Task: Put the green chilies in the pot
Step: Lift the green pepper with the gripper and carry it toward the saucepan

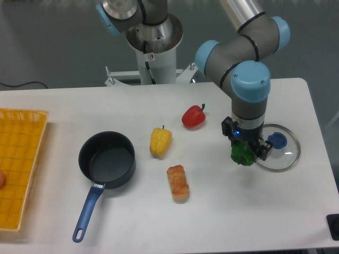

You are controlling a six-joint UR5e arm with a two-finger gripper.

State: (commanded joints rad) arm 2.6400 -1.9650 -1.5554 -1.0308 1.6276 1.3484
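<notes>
The arm comes in from the 12 o'clock edge of the view, bends at a grey elbow with blue caps, and drops its wrist straight down at about 3 o'clock over the surface (212, 222). The gripper (244, 153) points downward, its fingers clenched around the green chili (242, 154), which sits between the black fingers right at their tips. Whether the chili rests on the surface or hangs above it cannot be told.

The surface is a white tabletop with rounded corners; behind it the floor is dull grey, and the arm's base column stands at the far edge. The chili is a lumpy, rounded shape with no clear long axis in this view, and its stem end is hidden by the fingers.

Just at 3 o'clock from the chili lies a glass lid (286, 156) with a blue knob, flat on the surface, its rim passing under the gripper. The pot (107, 160) stands well apart at 9 o'clock, upright and open, its blue handle running toward 7 o'clock. Between pot and gripper lie a yellow pepper (160, 142), a red pepper (193, 116) farther back, and a bread roll (178, 183) nearer the front. A yellow basket (21, 159) sits at the left edge.
</notes>
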